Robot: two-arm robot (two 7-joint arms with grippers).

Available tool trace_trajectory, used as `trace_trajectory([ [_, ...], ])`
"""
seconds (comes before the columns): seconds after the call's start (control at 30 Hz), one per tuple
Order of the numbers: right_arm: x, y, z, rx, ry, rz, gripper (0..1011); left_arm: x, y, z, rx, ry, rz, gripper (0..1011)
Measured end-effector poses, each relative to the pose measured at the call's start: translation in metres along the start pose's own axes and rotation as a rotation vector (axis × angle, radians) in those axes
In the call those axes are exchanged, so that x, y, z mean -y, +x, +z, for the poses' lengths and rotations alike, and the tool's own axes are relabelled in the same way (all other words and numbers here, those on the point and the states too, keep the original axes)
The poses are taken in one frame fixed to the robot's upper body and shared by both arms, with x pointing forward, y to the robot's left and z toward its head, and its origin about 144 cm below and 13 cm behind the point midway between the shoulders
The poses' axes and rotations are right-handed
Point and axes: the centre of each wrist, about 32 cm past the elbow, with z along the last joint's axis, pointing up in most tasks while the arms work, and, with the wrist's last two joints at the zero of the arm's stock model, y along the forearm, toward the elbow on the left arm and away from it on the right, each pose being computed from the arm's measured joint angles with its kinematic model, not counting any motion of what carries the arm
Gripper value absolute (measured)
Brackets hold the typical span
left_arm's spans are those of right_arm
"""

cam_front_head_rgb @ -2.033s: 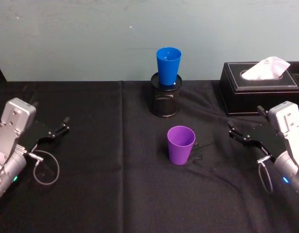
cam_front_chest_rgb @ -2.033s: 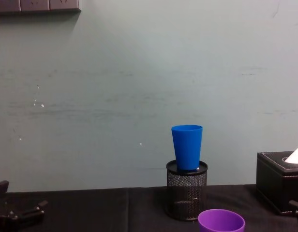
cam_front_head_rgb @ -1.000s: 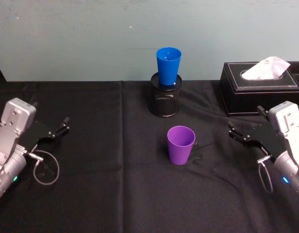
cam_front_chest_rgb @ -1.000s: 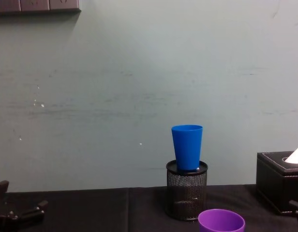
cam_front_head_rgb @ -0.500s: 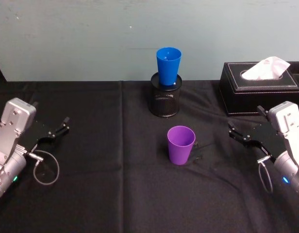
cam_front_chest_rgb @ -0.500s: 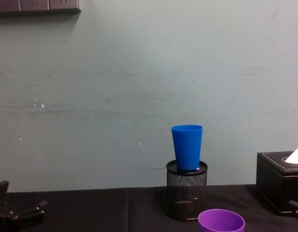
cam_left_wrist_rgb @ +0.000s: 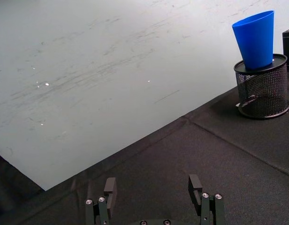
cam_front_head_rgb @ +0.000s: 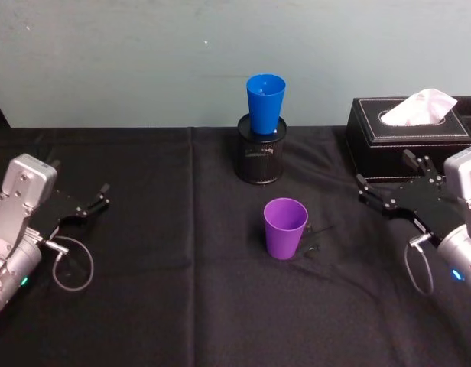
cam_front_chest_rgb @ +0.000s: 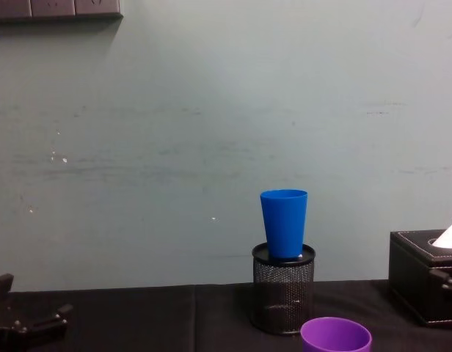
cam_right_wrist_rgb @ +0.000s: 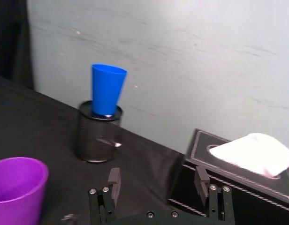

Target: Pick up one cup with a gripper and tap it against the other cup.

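I see my right gripper [cam_front_head_rgb: 383, 170] raised just above the black table [cam_front_head_rgb: 182, 290], its jaws spread wide with nothing between them. The purple cup [cam_front_head_rgb: 285, 228] stands upright on the cloth inboard of that gripper, toward the table's middle, well apart from its fingertips. The blue cup [cam_front_head_rgb: 265, 103] is farther out past the purple one, sitting upright with its base on top of the upside-down black mesh pen holder [cam_front_head_rgb: 260, 157]. The tissue box [cam_front_head_rgb: 411, 141] lies just beyond the right gripper. My left gripper [cam_front_head_rgb: 79, 177] rests low at the far left, jaws open and empty, well apart from both cups.
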Motion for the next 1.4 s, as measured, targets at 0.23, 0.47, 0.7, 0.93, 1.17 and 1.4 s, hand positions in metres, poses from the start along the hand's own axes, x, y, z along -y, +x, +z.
trace_trajectory([
  [0.23,0.018,0.0,-0.005,-0.12,-0.029,0.139,1000,0.0,0.0,0.0,0.0,0.0,0.0,1000],
  [0.47,0.027,-0.01,-0.016,-0.201,-0.072,0.322,1000,0.0,0.0,0.0,0.0,0.0,0.0,1000],
  [0.7,0.014,-0.027,-0.023,-0.215,-0.072,0.422,1000,0.0,0.0,0.0,0.0,0.0,0.0,1000],
  [0.93,-0.005,-0.034,-0.026,-0.203,-0.05,0.445,1000,0.0,0.0,0.0,0.0,0.0,0.0,1000],
  [1.17,-0.022,-0.038,-0.029,-0.198,-0.028,0.447,1000,0.0,0.0,0.0,0.0,0.0,0.0,1000],
  [1.4,-0.035,-0.042,-0.033,-0.206,-0.01,0.45,1000,0.0,0.0,0.0,0.0,0.0,0.0,1000],
])
